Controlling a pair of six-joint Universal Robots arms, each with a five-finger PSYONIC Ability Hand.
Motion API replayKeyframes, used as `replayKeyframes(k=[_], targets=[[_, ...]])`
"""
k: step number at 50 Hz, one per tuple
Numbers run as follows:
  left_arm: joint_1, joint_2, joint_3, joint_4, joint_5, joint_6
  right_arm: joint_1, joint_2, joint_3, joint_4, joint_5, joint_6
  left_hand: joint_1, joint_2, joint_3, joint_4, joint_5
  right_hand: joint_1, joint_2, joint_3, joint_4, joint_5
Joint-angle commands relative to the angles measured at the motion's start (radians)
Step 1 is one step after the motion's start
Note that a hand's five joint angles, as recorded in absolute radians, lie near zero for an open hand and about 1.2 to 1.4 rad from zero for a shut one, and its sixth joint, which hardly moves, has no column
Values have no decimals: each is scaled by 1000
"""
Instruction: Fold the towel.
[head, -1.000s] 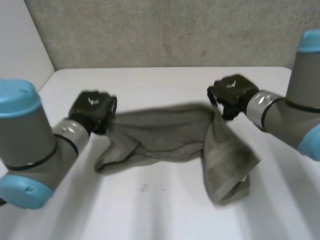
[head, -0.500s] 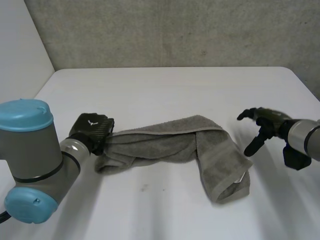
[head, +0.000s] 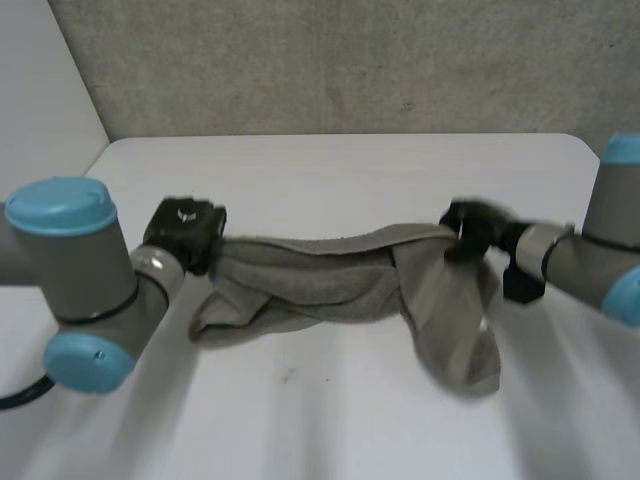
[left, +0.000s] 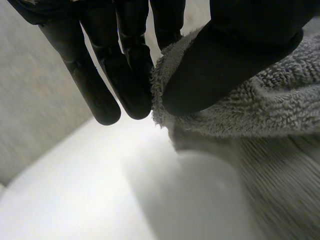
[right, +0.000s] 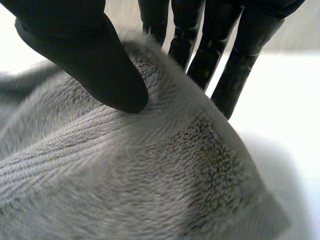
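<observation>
Towel (left: 260, 107) edge in robot hand (left: 220, 55) pinch

grey towel (head: 330, 275), bunched, partly lifted, right end drooping

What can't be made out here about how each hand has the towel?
Head view: the right hand is blurred, its hold on the towel unreadable there.
Right wrist view: its fingers dip behind the towel's fold, tips hidden.
Left wrist view: the left hand covers the pinched spot; corner or mid-edge, cannot tell.
</observation>
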Motion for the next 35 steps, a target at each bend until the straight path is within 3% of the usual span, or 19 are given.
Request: replayKeyframes(k=[1,2,3,4,5,6,7,9,11,23,30,35], targets=[[45,-45,294,225,42,41,29,-68,-275,-147,149,-228,202,179,181,179,185,416,224,213,207,249],[45,-45,295,226,42,41,38,-93,-306,-224,187,-308,202,179,181,179,185,416,224,213,207,249],[53,-34,334,334,42,34,53,-123,-311,-322,222,-391,202,179,181,179,185,416,224,213,207,249],[59,-17,356,452,39,34,53,-123,-311,-323,223,-392,202,179,181,179,185,416,224,213,207,249],[59,-17,356,453,39,34,75,-156,-292,-425,245,-470,202,179,181,179,185,416,224,213,207,249],[64,9,356,569,39,37,75,-157,-292,-426,246,-470,202,179,181,179,185,416,224,213,207,249],[64,9,356,570,39,37,95,-192,-262,-529,259,-537,202,179,181,179,185,416,224,213,207,249],[68,61,343,738,31,37,107,-219,-226,-606,266,-595,202,179,181,179,185,416,224,213,207,249],[65,78,321,748,30,40,122,-255,-159,-638,259,-650,202,179,181,179,185,416,224,213,207,249],[70,92,60,598,39,61,124,-290,106,-551,259,-664,202,179,181,179,185,416,224,213,207,249],[73,28,-134,434,31,196,127,-210,214,-366,220,-664,202,179,181,179,185,416,224,213,207,249],[70,-28,-190,377,18,306,124,-71,245,-285,125,-664,202,179,181,179,185,416,224,213,207,249]])
